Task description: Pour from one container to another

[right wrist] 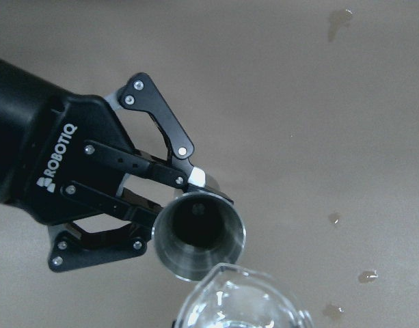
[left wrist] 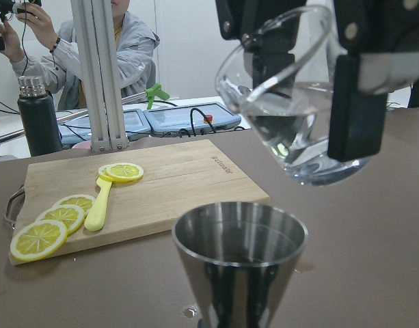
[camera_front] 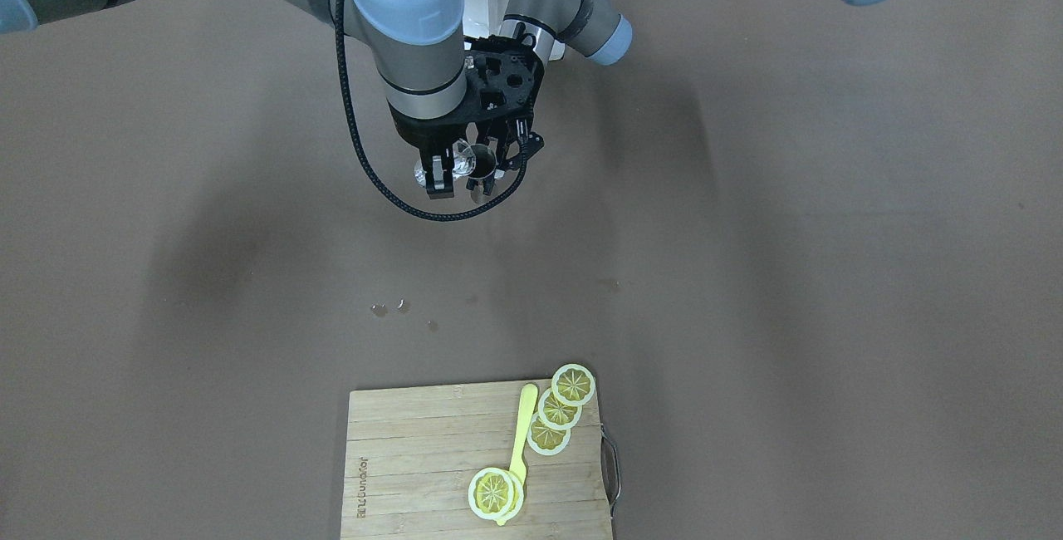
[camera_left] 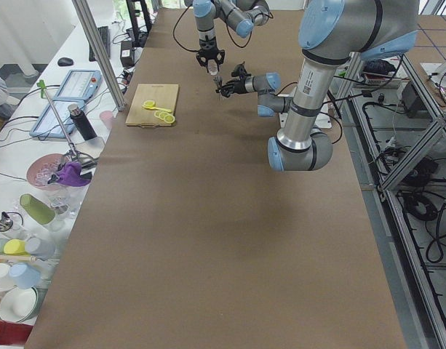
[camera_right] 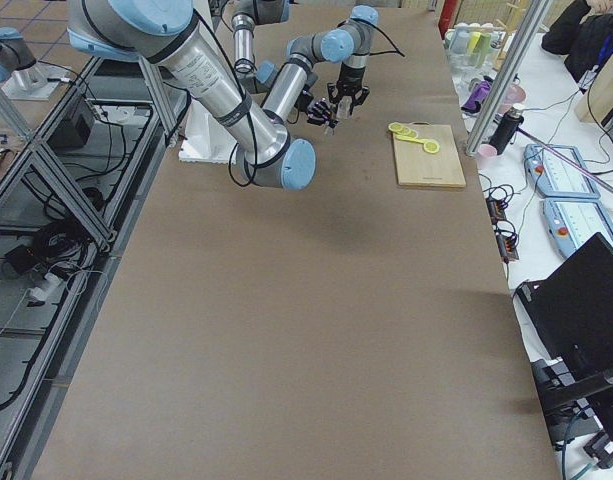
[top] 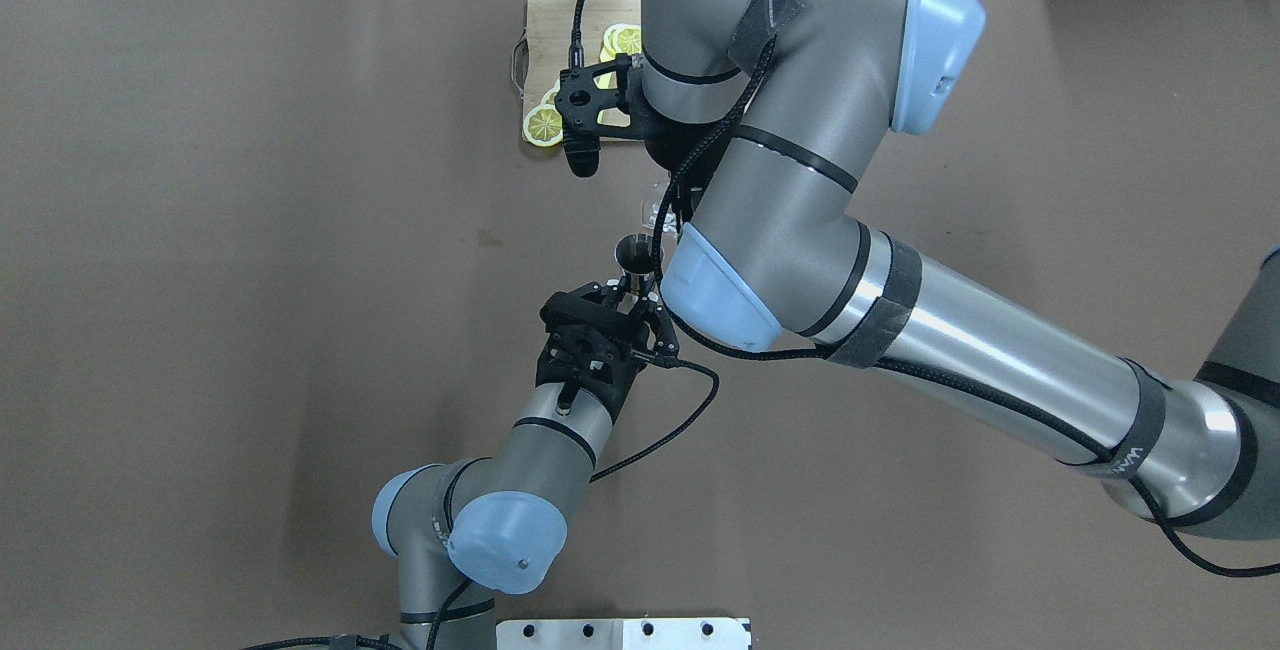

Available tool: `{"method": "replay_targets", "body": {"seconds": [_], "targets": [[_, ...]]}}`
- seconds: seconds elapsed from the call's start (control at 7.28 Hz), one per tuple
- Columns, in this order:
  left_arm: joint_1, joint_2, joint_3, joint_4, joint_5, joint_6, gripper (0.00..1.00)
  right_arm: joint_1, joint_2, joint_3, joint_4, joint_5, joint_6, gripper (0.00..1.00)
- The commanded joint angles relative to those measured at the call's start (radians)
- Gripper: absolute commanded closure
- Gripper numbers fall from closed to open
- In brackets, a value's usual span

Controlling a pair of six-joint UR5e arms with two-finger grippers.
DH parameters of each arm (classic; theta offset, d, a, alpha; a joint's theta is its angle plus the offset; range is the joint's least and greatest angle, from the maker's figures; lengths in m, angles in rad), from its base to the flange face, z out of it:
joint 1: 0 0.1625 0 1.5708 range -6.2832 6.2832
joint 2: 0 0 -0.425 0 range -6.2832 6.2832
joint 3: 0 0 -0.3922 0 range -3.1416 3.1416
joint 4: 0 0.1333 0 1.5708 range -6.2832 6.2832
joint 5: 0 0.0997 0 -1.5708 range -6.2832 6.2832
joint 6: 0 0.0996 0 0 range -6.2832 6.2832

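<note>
Glass cup (left wrist: 298, 147) clamped in right claw (left wrist: 312, 96), tilted above jigger (right wrist: 199, 232) clamped in left claw (right wrist: 173, 199).

White ROBOTIQ lettering on the black body of the left gripper (right wrist: 169, 199), at nine o'clock in the right wrist view, burned-in brand mark at seven o'clock on the wooden cutting board (camera_front: 415, 440), too small to read

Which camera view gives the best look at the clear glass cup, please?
The left wrist-mounted view: the glass cup appears large, tilted above the jigger, liquid inside. The right wrist-mounted view catches only its rim at the bottom edge; front-facing shows a small glint; overhead mostly hides it; the side views show it tiny.
</note>
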Motion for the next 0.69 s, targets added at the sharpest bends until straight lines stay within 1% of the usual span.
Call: {"method": "replay_targets", "body": {"seconds": [0.0, 0.55], "targets": [[0.001, -0.003, 0.000, -0.001, 0.000, 0.000, 1.00, -0.010, 0.032, -0.035, -0.030, -0.021, 0.000, 1.00], [0.001, -0.003, 0.000, 0.001, 0.000, 0.000, 1.00, -0.018, 0.066, -0.050, -0.119, -0.046, -0.002, 1.00]]}}
